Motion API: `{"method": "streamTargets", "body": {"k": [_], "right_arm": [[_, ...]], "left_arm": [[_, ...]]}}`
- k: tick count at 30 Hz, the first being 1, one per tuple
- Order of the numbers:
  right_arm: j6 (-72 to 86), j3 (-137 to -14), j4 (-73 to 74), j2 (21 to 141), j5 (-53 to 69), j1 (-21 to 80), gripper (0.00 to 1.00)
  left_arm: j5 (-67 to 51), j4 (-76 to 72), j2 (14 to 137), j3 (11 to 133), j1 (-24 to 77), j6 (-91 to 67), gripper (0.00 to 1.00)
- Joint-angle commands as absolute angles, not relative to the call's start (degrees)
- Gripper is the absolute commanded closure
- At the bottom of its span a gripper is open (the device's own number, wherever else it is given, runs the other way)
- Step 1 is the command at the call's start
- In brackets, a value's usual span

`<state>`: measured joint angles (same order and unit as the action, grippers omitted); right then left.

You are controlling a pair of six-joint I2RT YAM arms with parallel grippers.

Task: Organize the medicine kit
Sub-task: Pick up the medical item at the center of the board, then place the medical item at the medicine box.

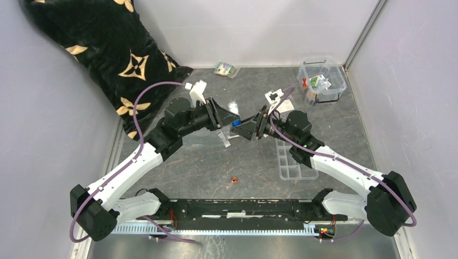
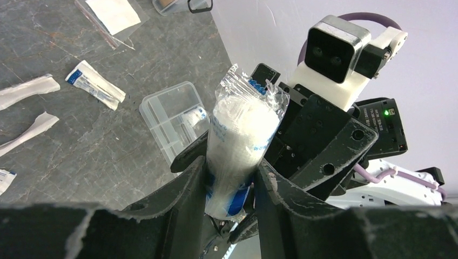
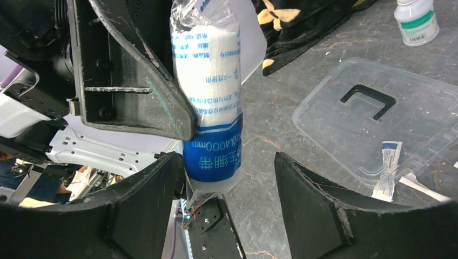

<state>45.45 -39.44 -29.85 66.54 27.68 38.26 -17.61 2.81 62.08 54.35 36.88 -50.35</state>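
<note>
**Item:** bandage roll (image 2: 237,135), white gauze in loose clear wrap, blue band at one end.

**Location:** held in mid-air, well apart from the medicine kit (image 1: 339,81), to the kit's left and on its robot side in the top view. Kit stands open-topped in the far right corner, some items inside. Its lid (image 3: 416,118) lies flat on the table (image 1: 216,167), off the kit.

**Tools:** left gripper (image 2: 231,171) is closed on the roll's body just beside the blue band, roll level btwn the pads. Right gripper (image 3: 227,162) is spread wide around the blue end. The roll sits close against one finger w/ a clear gap to the other. No grip by right yet.

**Handling (est.):**
- Light, soft, compressible, not fragile.
- Wrap is slick and baggy at the crimped end, so pinching film alone prob. slips.
- Best hold is across the firm round body at the blue band, beside left's fingers. Moderate squeeze is adequate.

**Room/edges:**
- The grippers are crowded tip to tip, w/ little clearance at handover.
- Air route toward the kit looks open.
- Kit sits near the wall (image 1: 410,81) on its far and right sides, so approach from the kit's left or near side.
- Divided tray (image 1: 294,162) lies on the kit's near side under that route, so keep height.
- Kit rim is a catch pt on lowering.
- Loose sachets (image 2: 94,89) lie on the table left of the kit.
</note>
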Motion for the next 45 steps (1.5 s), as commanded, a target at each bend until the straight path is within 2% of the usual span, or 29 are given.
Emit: {"method": "streamTargets", "body": {"k": [1,8,12,16,18,21,27,31,35,39,45], "right_arm": [[44.93,-41.76,-31.76,67.52,26.41,38.44,0.30],[45.57,-41.23,-33.31,68.10,26.45,38.48,0.33],[45.79,-40.71,-33.27,67.87,26.18,38.41,0.48],[45.54,-40.10,-33.05,67.29,26.13,38.42,0.59],[45.18,-39.84,-32.68,66.97,25.98,38.49,0.62],[43.65,-39.90,-30.60,66.25,25.08,38.45,0.63],[40.13,-40.34,-22.73,64.31,21.80,34.88,0.64],[36.79,-41.44,-17.17,63.66,22.84,26.74,0.65],[29.24,-48.43,-7.53,66.66,24.29,16.61,0.65],[19.64,-58.47,3.73,72.44,17.91,10.37,0.66],[13.75,-70.31,10.22,82.51,8.76,3.33,0.67]], "left_arm": [[-20.25,0.18,62.71,55.02,37.18,-51.24,0.56],[-20.07,0.23,62.38,53.95,37.18,-51.31,0.57],[-19.42,0.18,61.94,53.28,37.18,-51.41,0.57],[-19.04,0.20,61.95,52.96,37.18,-51.75,0.55],[-18.78,0.18,62.05,53.04,37.18,-51.77,0.47],[-17.29,2.05,62.13,54.65,37.18,-50.96,0.29],[-7.39,15.91,63.93,68.34,37.11,-42.68,0.01],[10.33,29.76,63.76,73.85,37.09,-39.28,0.00],[21.08,34.87,61.61,71.09,37.03,-37.34,0.00],[21.57,36.03,59.64,66.72,36.91,-36.82,0.00],[21.27,38.14,58.89,61.67,36.91,-38.57,0.00]]}}
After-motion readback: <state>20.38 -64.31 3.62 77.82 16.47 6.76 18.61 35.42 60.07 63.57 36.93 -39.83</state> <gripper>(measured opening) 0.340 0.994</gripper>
